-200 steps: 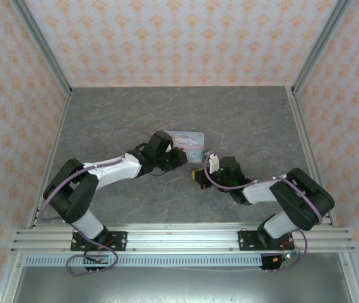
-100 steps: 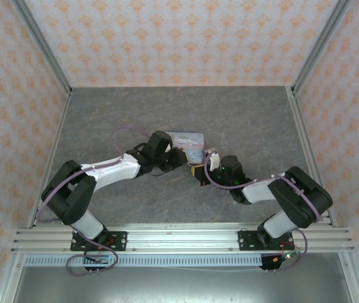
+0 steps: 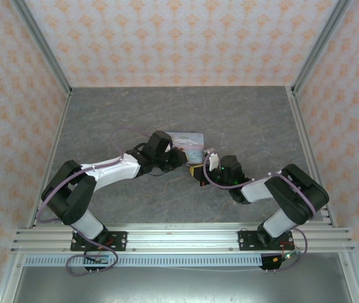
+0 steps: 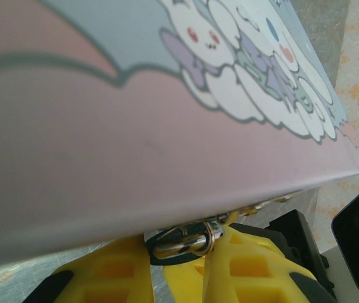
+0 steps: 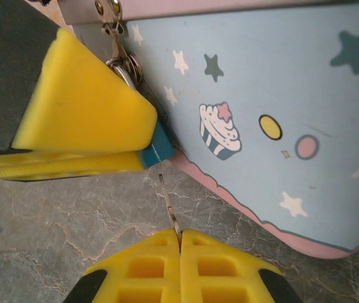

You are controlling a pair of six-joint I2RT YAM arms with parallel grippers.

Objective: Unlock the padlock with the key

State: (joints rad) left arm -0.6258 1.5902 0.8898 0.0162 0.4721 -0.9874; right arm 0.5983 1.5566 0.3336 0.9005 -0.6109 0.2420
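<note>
The left gripper point(image 4: 178, 255) has its yellow fingers pinched on the small dark teal-blue padlock with a silvery shackle point(image 5: 158, 146), which sits between its fingertips and hangs from the little metal latch point(image 5: 111, 19) of the light-blue cartoon-print rectangular tin point(image 5: 280, 95) just beyond them. So the lock looks steadied, and that part of the job seems done. To the right, the thin pale silvery metal key point(image 5: 168, 205) sticks straight out ahead of the right gripper point(image 5: 180, 249), whose yellow fingers are pressed together on its bow. The key's tip is just short of the padlock's underside, near it but apparently not in it. I judge that inserting, turning and freeing the shackle are all left to do
</note>
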